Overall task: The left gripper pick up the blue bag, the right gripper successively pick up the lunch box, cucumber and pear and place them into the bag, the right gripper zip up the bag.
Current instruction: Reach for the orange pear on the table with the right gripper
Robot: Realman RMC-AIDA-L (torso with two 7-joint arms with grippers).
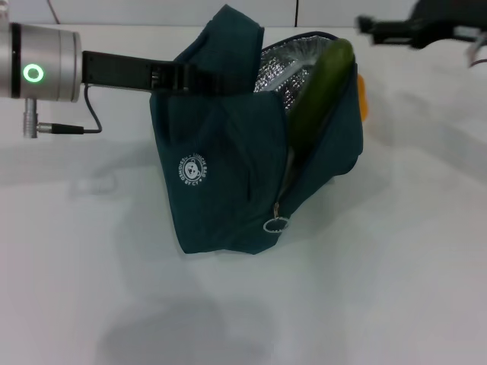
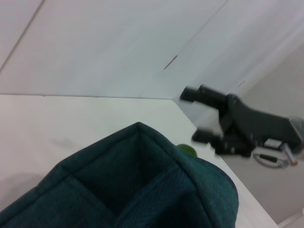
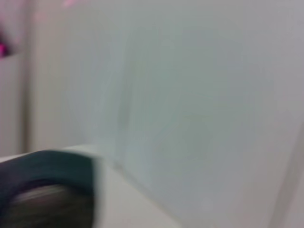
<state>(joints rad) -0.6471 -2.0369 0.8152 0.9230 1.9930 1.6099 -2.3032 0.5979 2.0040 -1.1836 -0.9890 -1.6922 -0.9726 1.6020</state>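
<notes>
Gripping the blue bag [image 1: 228, 167] by its top near mid-frame, the left gripper [image 1: 176, 77] holds it up with the cucumber [image 1: 319, 95] poking out, while the right gripper [image 1: 373, 29] sits upper right, fingers apart.

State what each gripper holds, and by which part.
Left gripper holds the blue bag by its handle. Right gripper holds nothing.

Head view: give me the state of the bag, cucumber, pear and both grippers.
blue bag: unzipped, held up by a handle.
cucumber: in bag, tip sticking out.
pear: behind bag, mostly hidden.
left gripper: shut on bag handle.
right gripper: open, empty, beyond the bag.
</notes>
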